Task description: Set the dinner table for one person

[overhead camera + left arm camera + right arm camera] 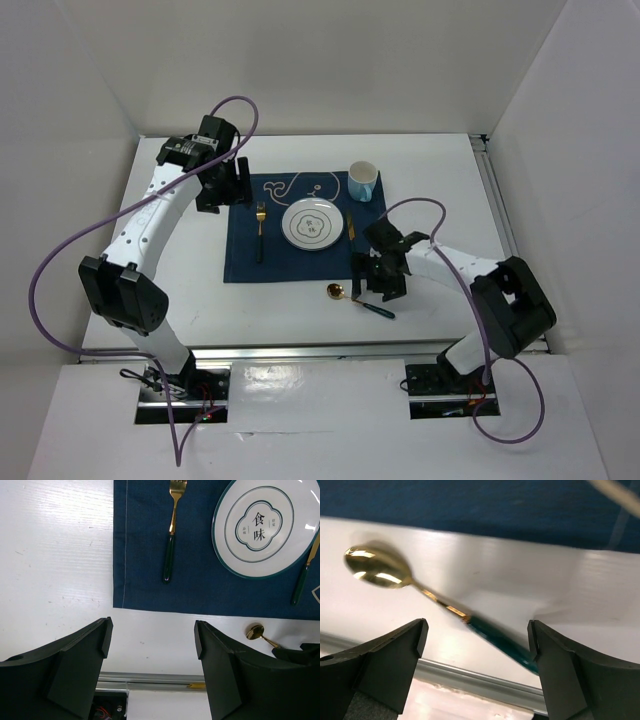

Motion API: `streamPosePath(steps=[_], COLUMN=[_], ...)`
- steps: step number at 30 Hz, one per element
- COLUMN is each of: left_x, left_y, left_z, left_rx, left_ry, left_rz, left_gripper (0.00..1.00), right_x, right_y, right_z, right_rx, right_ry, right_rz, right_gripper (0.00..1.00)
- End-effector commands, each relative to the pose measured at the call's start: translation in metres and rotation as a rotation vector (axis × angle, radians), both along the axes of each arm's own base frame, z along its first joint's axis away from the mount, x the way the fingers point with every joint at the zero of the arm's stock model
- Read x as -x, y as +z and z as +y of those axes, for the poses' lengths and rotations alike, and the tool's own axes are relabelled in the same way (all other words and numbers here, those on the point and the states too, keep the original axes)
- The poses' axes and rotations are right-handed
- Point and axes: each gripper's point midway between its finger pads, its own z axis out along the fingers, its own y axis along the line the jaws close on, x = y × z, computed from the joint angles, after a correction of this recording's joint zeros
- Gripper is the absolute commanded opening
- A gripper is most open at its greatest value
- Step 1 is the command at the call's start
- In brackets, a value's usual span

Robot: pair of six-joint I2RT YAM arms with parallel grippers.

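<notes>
The white worktop (440,180) is filling most of the top view and is carrying one navy placemat (245,262) at its middle. On the placemat one round plate (313,223) is sitting, with one fork (260,232) lying to its left and one knife (350,228) to its right. One cup (362,181) is standing at the far right corner of the mat. One gold spoon (445,607) with a dark green handle is lying on the bare worktop just near of the mat's near edge, to the right. The right pincer (477,635) is hanging over it, gaping wide, its two fingers flanking the handle without gripping it. The left pincer (152,635) is hovering at the mat's far left corner, also gaping wide and holding nothing.
</notes>
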Motion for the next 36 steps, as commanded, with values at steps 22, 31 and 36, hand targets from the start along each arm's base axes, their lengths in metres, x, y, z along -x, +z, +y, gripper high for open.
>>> streamPosePath(steps=[22,31,36], left_x=[0.0,0.0,-0.003], left_y=[0.008,0.008,0.009], left_z=[-0.004,-0.004,-0.005], left_rx=[0.038,0.038,0.045], left_ry=[-0.007,-0.007,0.0], left_rz=[-0.029,-0.029,-0.039], left_gripper=[0.84,0.84,0.84], right_x=[0.054,0.02,-0.04], right_y=[-0.024,0.046,0.067], right_z=[0.046,0.045,0.022], right_rx=[0.107,0.145,0.136], right_ry=[0.28,0.277,0.079], right_rz=[0.041,-0.175,-0.225], right_gripper=[0.05,0.0,0.0])
